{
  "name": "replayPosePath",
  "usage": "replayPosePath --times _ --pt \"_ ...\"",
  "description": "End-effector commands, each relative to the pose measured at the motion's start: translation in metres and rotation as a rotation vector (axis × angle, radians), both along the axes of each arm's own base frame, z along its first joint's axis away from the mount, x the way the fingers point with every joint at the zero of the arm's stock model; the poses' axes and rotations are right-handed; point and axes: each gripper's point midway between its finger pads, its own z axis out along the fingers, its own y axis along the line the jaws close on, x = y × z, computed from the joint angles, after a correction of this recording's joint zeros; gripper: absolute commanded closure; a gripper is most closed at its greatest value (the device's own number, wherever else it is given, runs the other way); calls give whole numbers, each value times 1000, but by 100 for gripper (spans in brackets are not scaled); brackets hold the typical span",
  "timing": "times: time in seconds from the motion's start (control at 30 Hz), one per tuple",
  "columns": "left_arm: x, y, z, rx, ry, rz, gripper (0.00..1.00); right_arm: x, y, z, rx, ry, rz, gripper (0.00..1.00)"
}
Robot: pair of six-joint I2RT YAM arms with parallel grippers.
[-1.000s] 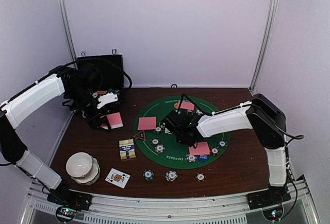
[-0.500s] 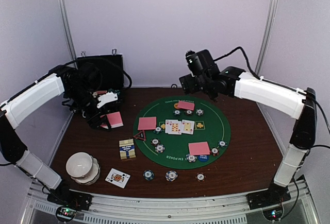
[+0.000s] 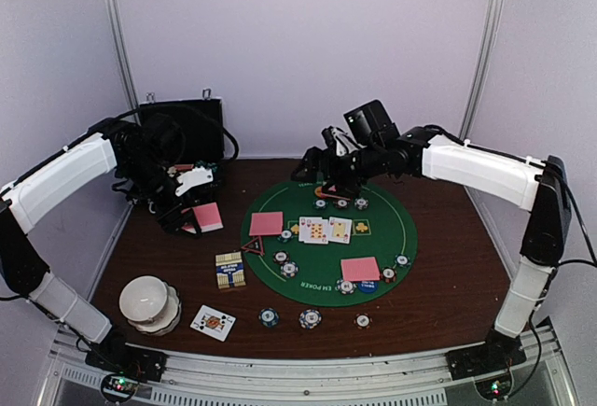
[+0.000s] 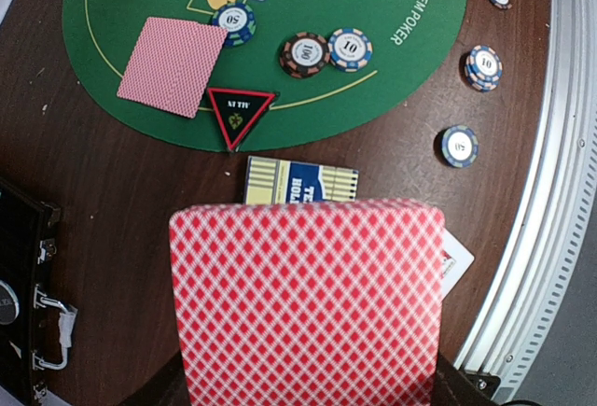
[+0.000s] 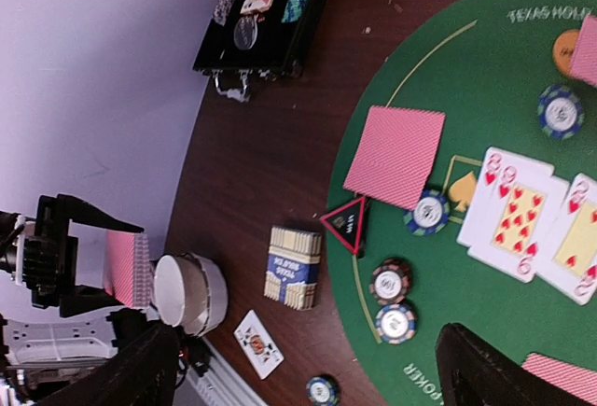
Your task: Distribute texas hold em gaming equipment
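My left gripper (image 3: 191,219) is shut on a stack of pink-backed cards (image 4: 303,299), held above the brown table left of the green mat (image 3: 392,215); the stack hides its fingers in the left wrist view. My right gripper (image 3: 322,167) is open and empty, raised over the mat's far edge; it also shows in the right wrist view (image 5: 308,378). On the mat lie pink card piles (image 3: 266,223) (image 3: 360,269) (image 3: 336,191), face-up cards (image 3: 325,230), a red-black triangle marker (image 3: 252,245), an orange button (image 5: 566,49) and striped chips (image 3: 289,268).
A blue-and-cream card box (image 3: 230,270), a single face-up card (image 3: 213,322) and three chips (image 3: 310,317) lie on the table near the front. A white bowl stack (image 3: 149,303) stands front left. The black case (image 3: 187,135) stands open at back left.
My right arm lifted off the mat's middle to the back, uncovering the face-up cards, then came down and left a little. My left arm has not moved.
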Motion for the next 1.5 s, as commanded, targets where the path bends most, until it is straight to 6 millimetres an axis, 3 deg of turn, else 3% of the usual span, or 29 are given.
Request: replayPosePath --times 0.0,0.2,0.4,0.63,0.87,1.47 --pt "9 -6 10 -35 -38 -8 100 -29 47 -8 169 182 101 0" --pt "10 -7 11 -39 -43 -6 100 -51 104 -11 272 261 203 1" --pt "11 -7 11 -40 -45 -5 100 -67 138 -10 370 316 261 0" --pt "11 -9 12 -50 -45 -8 100 -83 157 -18 385 364 301 0" --pt "11 -9 13 -54 -46 -7 100 -82 171 -9 448 363 327 0" --pt "10 -10 16 -62 -50 -11 100 -87 210 -21 500 434 388 0"
